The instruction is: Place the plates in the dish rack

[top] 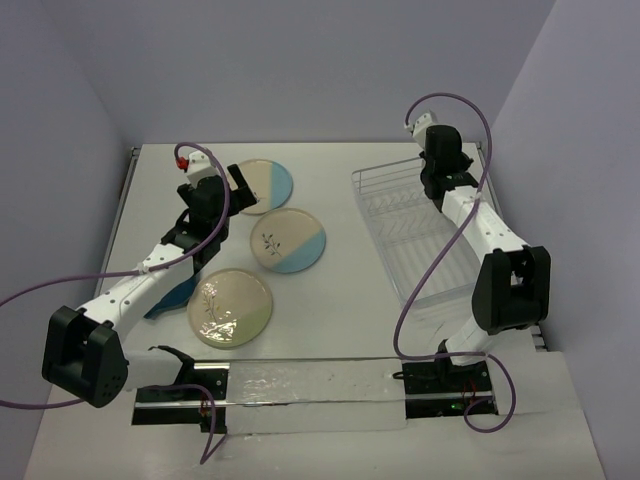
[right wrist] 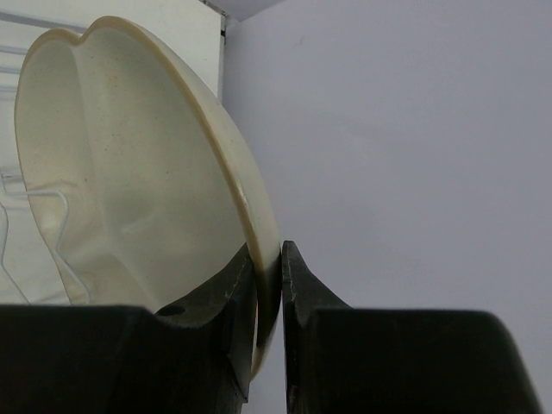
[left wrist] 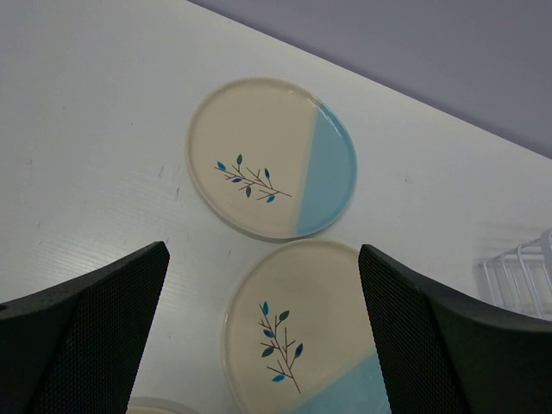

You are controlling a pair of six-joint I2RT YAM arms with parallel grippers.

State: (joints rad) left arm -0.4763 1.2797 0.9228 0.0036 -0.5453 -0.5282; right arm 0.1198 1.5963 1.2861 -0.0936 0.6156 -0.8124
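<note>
At the far end of the dish rack (top: pixel 412 228), the cream three-compartment plate (right wrist: pixel 129 172) is held on edge by the right jaws, which are clenched on its rim. Rack wires can be made out behind the plate in the right wrist view, but whether the plate touches the prongs cannot be told. The step in hand is judged to be the seating of this plate in the rack.

Left of the rack, four plates are laid flat on the counter (top: pixel 340 320). One sprig plate (top: pixel 262 186) lies level with the rack's far end, and the other sprig plate (top: pixel 287 240) lies level with its middle. The pale green floral plate (top: pixel 230 307) is farther left, toward the rack's near end. The dark blue plate (top: pixel 165 303), farthest from the rack, is mostly hidden under the left arm. The left jaws are released, spread wide above the two sprig plates, with nothing grasped.

Next, the held plate would need to be let go standing between the prongs. If it were let go while tilted, it would likely tip over.
</note>
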